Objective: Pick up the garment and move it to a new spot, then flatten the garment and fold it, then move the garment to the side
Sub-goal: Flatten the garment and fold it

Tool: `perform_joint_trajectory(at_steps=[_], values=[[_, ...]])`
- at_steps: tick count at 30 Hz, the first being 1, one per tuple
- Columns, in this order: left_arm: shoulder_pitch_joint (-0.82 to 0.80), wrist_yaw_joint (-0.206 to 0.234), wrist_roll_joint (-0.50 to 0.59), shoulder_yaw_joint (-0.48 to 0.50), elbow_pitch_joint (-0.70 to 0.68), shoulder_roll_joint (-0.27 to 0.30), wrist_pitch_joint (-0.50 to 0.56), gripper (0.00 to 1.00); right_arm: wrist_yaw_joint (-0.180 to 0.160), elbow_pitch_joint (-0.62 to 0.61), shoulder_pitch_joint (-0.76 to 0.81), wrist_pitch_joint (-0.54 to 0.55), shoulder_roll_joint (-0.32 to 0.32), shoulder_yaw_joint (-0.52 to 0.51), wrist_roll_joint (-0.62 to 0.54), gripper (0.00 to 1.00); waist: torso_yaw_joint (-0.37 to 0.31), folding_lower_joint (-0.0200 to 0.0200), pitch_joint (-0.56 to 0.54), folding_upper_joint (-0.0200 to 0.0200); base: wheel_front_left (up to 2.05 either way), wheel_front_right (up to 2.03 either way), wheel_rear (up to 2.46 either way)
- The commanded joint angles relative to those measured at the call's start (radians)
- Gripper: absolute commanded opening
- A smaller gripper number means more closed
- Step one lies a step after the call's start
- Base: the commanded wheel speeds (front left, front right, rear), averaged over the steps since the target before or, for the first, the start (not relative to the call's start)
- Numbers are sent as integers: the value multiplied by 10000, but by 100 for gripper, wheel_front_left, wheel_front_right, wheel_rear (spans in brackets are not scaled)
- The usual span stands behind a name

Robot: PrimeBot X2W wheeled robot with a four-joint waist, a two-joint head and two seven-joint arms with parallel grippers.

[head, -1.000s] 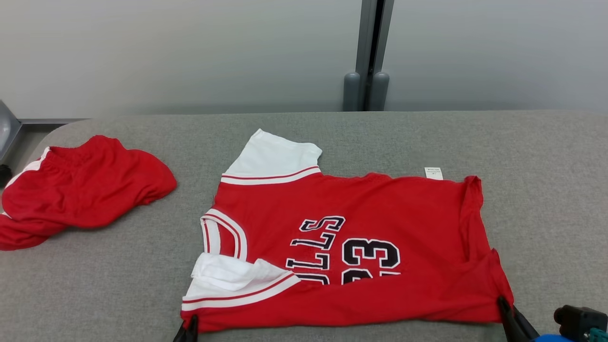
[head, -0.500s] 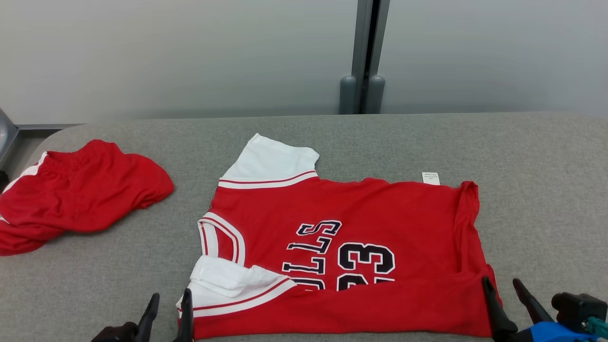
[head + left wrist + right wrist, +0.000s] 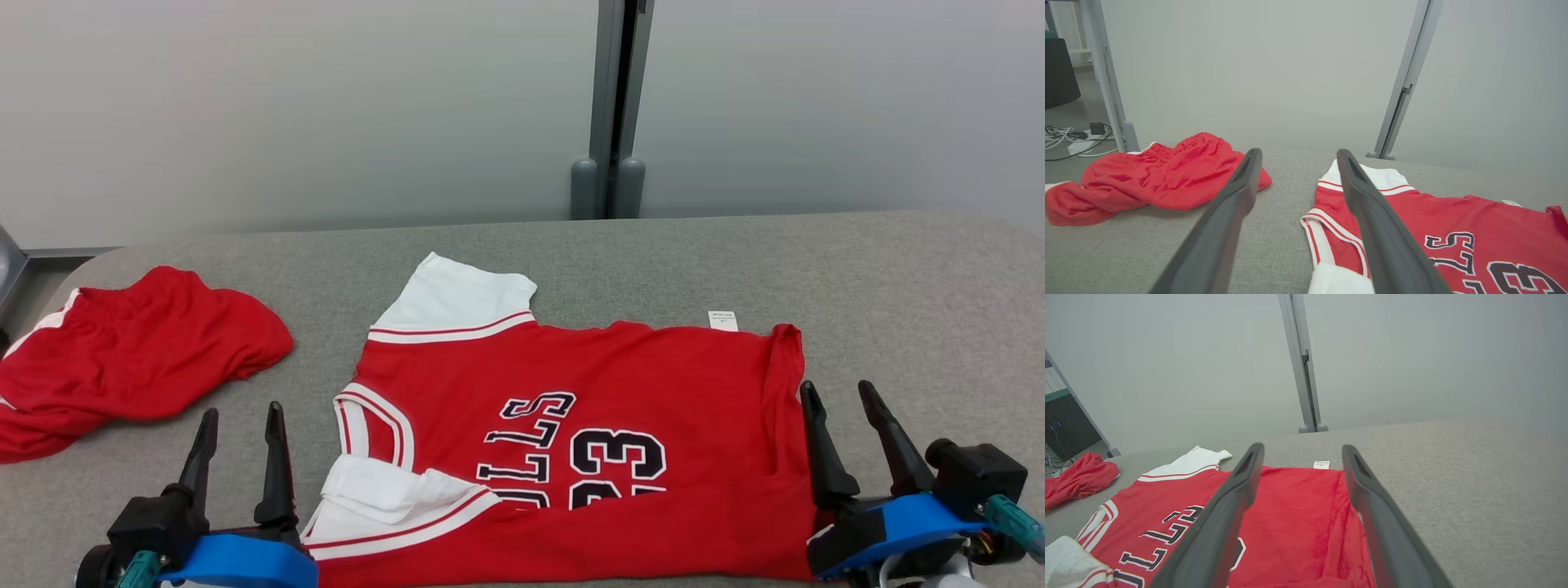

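The garment (image 3: 620,384) is a red jersey with white sleeves and dark lettering. It lies spread on the grey padded table (image 3: 914,278), collar to the left, with its near long edge folded over onto the body. Both wrist views show it as well, jersey (image 3: 1457,220) and jersey (image 3: 1294,506). My left gripper (image 3: 241,412) hovers open just left of the near sleeve and holds nothing. Open too, my right gripper (image 3: 841,392) hangs over the hem at the jersey's right end, its jaws empty.
A pair of red shorts (image 3: 131,359) lies crumpled at the table's left end, also seen as shorts (image 3: 1155,175). A grey post (image 3: 608,106) stands behind the table against a pale wall. Bare table stretches to the right of the jersey.
Both grippers have let go of the jersey's near edge, opened, and lifted up and away from it. The folded edge stays where it was laid. The head camera has tilted a little.
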Motion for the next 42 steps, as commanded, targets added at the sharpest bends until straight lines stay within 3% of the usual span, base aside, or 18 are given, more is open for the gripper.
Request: perform_joint_trajectory(at_steps=[1, 16, 31, 37, 42], values=[[-152, 37, 246, 3, -69, 33, -44, 100, 2, 82, -199, -141, 26, 74, -49, 100, -30, 0, -37, 0, 0, 0, 0], [-49, -66, 719, 396, 5, -254, -46, 100, 2, 500, -323, -864, 61, 514, -230, 100, -22, 0, -239, 0, 0, 0, 0], [-134, -242, 1035, 585, 307, -366, -46, 100, 2, 774, -309, -684, 61, 335, -564, 100, 39, 0, -290, 0, 0, 0, 0], [-1196, -579, 1081, 507, 744, 38, 85, 100, 2, 1149, -1048, -275, 58, -156, -1075, 100, -8, 0, -19, 0, 0, 0, 0], [-3253, -1022, 1063, 349, 1099, 689, 667, 100, 2, 1319, -2392, 187, 55, -341, -1575, 100, -230, 0, 766, 0, 0, 0, 0]])
